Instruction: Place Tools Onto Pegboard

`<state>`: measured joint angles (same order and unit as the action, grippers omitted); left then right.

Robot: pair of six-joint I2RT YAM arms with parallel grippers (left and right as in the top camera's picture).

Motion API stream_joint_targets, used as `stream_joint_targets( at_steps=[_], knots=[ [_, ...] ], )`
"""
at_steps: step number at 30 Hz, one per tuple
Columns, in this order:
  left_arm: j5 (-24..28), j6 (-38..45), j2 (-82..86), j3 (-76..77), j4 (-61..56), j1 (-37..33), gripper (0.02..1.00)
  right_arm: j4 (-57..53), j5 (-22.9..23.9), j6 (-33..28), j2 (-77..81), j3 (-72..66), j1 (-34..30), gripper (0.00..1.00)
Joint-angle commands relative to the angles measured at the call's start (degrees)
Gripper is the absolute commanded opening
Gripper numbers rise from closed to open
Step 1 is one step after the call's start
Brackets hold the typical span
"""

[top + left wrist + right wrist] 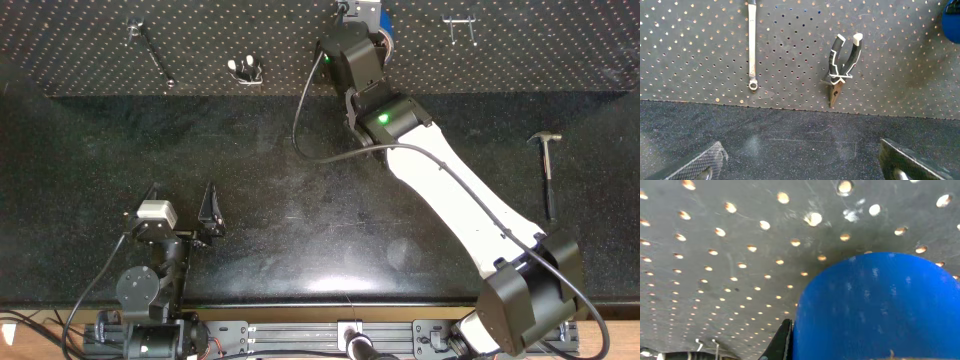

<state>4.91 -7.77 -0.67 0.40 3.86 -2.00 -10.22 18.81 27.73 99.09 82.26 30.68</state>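
Note:
My right gripper (362,14) is up against the pegboard (300,40) at the top centre, shut on a blue tool (383,18). In the right wrist view the blue tool (880,305) sits close against the perforated pegboard (730,255), with one dark finger (782,341) beside it. A wrench (152,52) and black-handled pliers (245,70) hang on the board to the left. A hammer (547,165) lies on the table at the right. My left gripper (183,203) rests low at the front left, open and holding nothing. It faces the wrench (752,45) and pliers (842,67).
A bare metal hook (460,28) sticks out of the pegboard at the upper right. The black tabletop (300,200) spreads between the arms. The right arm's white link crosses diagonally from the front right to the board. A blue edge (952,15) shows in the left wrist view.

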Motion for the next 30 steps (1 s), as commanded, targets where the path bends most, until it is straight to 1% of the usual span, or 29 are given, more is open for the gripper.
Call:
stream_joint_targets(
  at_steps=[1, 8, 30],
  knots=[
    [-0.81, -0.15, 0.48, -0.09, 0.46, -0.24, 0.996, 0.48, 1.14, -1.27, 0.48, 1.73, -0.66, 0.075],
    [-0.81, -0.15, 0.46, -0.09, 0.46, -0.24, 0.996, 2.12, 1.11, -2.32, 0.9, 1.73, -1.27, 0.075],
    [-0.81, -0.15, 0.46, -0.09, 0.46, -0.24, 0.996, 3.54, 1.11, -2.56, 2.71, 1.99, -1.73, 0.075]
  ],
)
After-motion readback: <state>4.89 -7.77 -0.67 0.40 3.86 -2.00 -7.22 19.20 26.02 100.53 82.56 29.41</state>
